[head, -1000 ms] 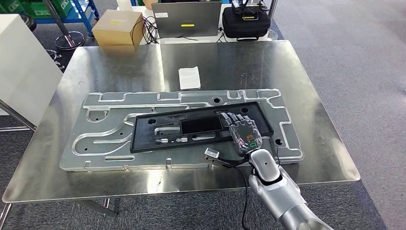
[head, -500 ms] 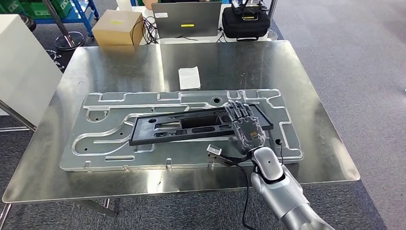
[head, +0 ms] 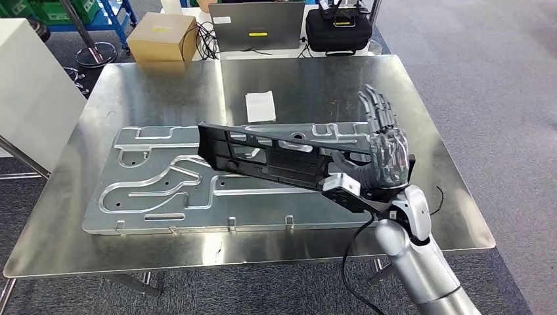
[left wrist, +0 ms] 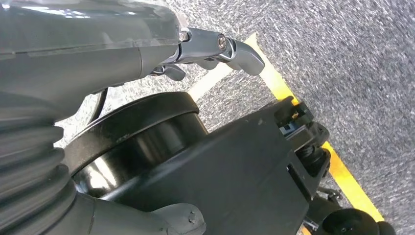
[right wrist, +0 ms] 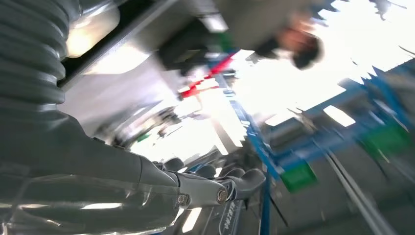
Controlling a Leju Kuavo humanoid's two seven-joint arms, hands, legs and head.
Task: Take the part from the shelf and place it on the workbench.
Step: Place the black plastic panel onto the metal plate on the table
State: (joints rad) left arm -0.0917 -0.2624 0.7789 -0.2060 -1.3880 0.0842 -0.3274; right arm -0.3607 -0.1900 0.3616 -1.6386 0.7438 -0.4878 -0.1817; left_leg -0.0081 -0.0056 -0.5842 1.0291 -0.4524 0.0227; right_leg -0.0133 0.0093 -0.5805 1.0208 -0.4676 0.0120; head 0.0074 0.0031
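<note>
On the steel worktop point(head: 131, 79) lies a large grooved aluminium plate point(head: 141, 187). Above it, a long black part point(head: 276, 156) is lifted, tilted on edge, its right end tipped up by the open right hand point(head: 384, 161), upper fingers point(head: 376, 108) extended. Left hand point(left wrist: 73, 44): grip unclear.

You see the plate point(head: 164, 190) lying on the bench point(head: 446, 197), along its front edge. The paper slip point(head: 260, 106) lies behind the plate, mid-bench. The part point(head: 276, 154) is tilted above the plate's right half, its right end at your right hand point(head: 384, 157). Behind the bench's back edge stand a box point(head: 161, 36), a laptop point(head: 259, 25) and a case point(head: 336, 29).
</note>
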